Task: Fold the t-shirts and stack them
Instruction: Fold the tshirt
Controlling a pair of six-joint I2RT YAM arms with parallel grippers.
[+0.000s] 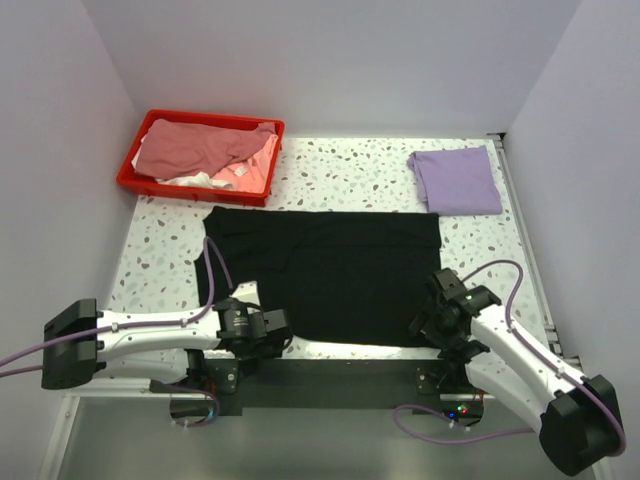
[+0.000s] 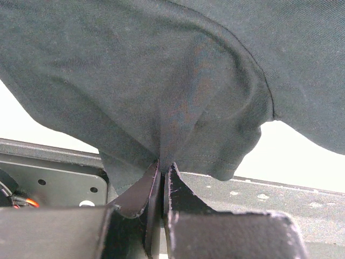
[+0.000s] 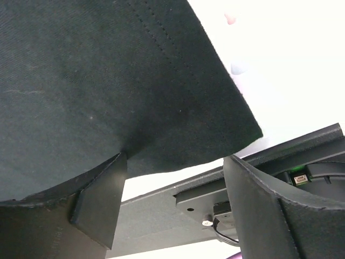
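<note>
A black t-shirt [image 1: 330,275] lies spread flat across the middle of the table. My left gripper [image 1: 275,325] is at its near left edge, shut on a pinch of the black cloth [image 2: 161,81], which bunches up from the jaws [image 2: 163,167]. My right gripper [image 1: 425,322] is at the shirt's near right corner. Its jaws [image 3: 177,159] stand wide apart, with the hemmed corner of the black t-shirt [image 3: 108,81] lying under and between the fingers and nothing pinched. A light purple t-shirt [image 1: 455,180] lies folded at the back right.
A red bin [image 1: 135,180] stands at the back left with a dusty pink shirt [image 1: 195,148] and white cloth [image 1: 190,180] piled in it. White walls close in on both sides. The black base plate [image 1: 330,380] runs along the near edge.
</note>
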